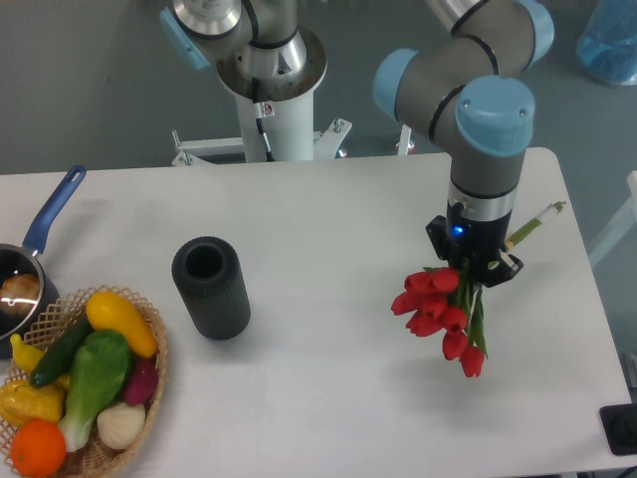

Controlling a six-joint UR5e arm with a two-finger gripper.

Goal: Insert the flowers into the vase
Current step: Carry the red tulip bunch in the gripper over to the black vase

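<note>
1. While the arm is reaching down over the table's [328, 219] right side, the gripper [474, 271] is clasping the flowers [438, 309] by their stems, buds pointing toward the camera.
2. The vase [211, 287] is standing upright, well apart to the left, beside the wicker basket [149, 398].

1. Gripper [475, 271] fingers partly hidden behind the wrist body and the flowers [439, 311]; jaws closed on the stems.
2. Stems mostly covered by the gripper, only a tip showing at right.
3. Pan [28, 261] cut off by the left edge.
4. Wicker basket [154, 344] clipped at lower left corner.
5. Vase [210, 288] interior dark, depth unreadable.
6. Blue object [607, 40] cropped at upper right, unidentifiable.
</note>
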